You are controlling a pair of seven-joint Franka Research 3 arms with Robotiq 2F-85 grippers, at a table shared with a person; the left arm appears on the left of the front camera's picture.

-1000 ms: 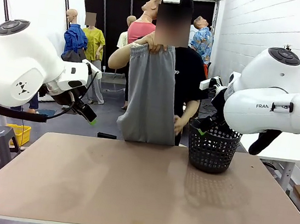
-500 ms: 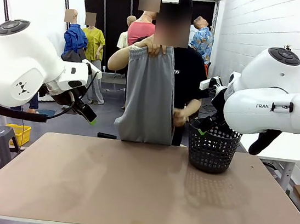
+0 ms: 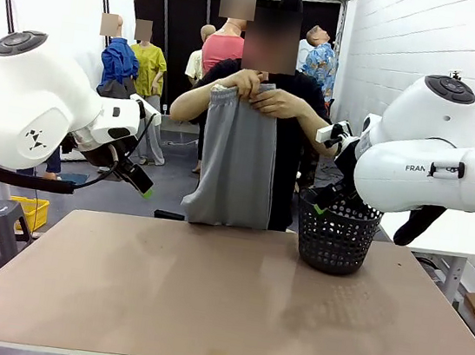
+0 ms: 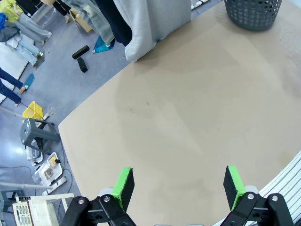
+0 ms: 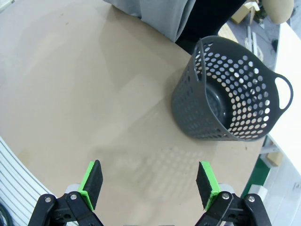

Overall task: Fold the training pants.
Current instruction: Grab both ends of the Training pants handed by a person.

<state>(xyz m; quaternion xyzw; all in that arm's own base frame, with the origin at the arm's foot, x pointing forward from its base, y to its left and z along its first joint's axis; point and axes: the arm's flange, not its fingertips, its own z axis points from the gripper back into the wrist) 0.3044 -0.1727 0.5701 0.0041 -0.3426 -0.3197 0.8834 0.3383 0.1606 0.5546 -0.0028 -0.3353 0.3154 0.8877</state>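
1. The training pants [image 3: 238, 156], light grey, hang in the air at the worktop's far edge, a little left of its middle. The person's hands [image 3: 268, 99] grip the gathered waistband at chest height, and the legs drop straight down. I cannot tell whether the hems touch the far edge.
2. I judge that folding has not yet started. The pants are not laid out, and the brown worktop [image 3: 203, 304] lies bare in front of me.
3. The next move, as I read it, needs the pants spread flat first. Then both arms would reach toward the far edge to take the cloth.
4. The left arm [image 3: 35, 116] hovers over the worktop's left side, jaws released and spread wide, grasping nothing. The right arm [image 3: 435, 173] hovers over the right side, jaws likewise wide apart with nothing between them.
5. A black mesh basket [image 3: 334, 238] stands at the far edge toward the right corner, just beside the hanging pants. It looks empty. I expect it could crowd the right arm's reach toward the cloth.
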